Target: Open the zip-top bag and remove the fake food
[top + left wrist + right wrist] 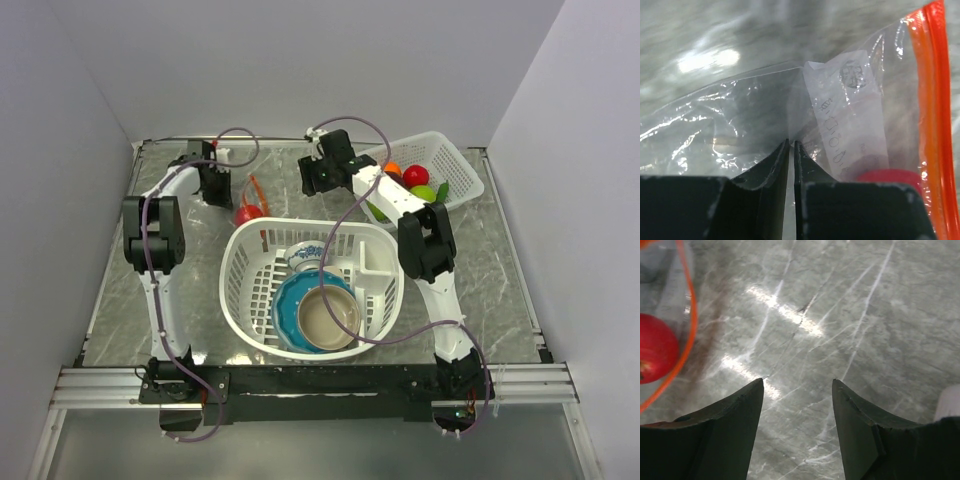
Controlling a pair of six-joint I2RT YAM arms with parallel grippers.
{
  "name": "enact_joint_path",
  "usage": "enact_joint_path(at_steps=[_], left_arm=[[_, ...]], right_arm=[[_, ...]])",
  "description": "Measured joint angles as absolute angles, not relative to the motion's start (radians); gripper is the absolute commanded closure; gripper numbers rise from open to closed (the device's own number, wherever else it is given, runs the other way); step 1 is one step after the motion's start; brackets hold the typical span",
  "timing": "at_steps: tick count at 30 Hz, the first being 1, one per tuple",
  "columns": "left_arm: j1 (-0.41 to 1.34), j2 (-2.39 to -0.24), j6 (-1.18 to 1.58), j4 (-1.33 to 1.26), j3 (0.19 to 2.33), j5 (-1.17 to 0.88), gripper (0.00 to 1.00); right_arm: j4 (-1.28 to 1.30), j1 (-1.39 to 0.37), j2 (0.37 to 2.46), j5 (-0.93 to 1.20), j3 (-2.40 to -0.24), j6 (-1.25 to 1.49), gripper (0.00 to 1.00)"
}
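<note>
The small clear plastic zip-top bag (740,115), edged with a red-orange zip strip, is pinched by the left gripper (791,145). Its black fingers are closed on a fold of film just beyond the far-left rim of the round white plastic basket (232,262). One glossy red piece of fake food (655,347) is seen inside the bag. Other pieces (415,178) lie in the white mesh tray (462,168) beyond the basket's far-right side, but the red piece is still to be removed. The right gripper (797,382) is spread wide and empty, hovering over the grey marbled table (865,315) beyond the basket's far rim, arm stretched forward and angled left. Next, the orange-rimmed mouth must be entered and the fruit grasped.
</note>
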State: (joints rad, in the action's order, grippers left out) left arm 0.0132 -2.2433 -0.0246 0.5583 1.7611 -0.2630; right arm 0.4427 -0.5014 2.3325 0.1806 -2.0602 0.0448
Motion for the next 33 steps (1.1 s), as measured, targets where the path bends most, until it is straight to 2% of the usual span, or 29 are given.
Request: enact_joint_path(at_steps=[6,10,11,15,18,28,33], left_arm=[[0.118,-2.254,-0.025,0.545,1.773,-0.258,0.87],[0.181,-2.265,-0.033,0.543,1.787,-0.251,0.88],[0.194,-2.274,-0.038,0.546,1.802,-0.248,0.88],[0.206,-2.302,-0.041,0.555,1.845,-0.245,0.88],[0.204,-2.315,-0.041,0.564,1.868,-0.245,0.88],[0.204,-2.423,-0.033,0.618,2.06,-0.22,0.91],[0.204,-2.479,-0.018,0.64,2.153,-0.218,0.91]], right_arm=[[0.412,-0.501,2.333,0.297,-2.032,0.009,0.45],[0.409,-0.501,2.333,0.385,-2.017,-0.021,0.45],[0.409,-0.501,2.333,0.414,-2.017,-0.031,0.43],[0.412,-0.502,2.333,0.504,-2.012,-0.079,0.27],[0.432,-0.504,2.333,0.569,-2.011,-0.126,0.21],[0.583,-0.538,2.369,0.656,-2.078,-0.263,0.21],[0.595,-0.57,2.402,0.646,-2.123,-0.274,0.05]])
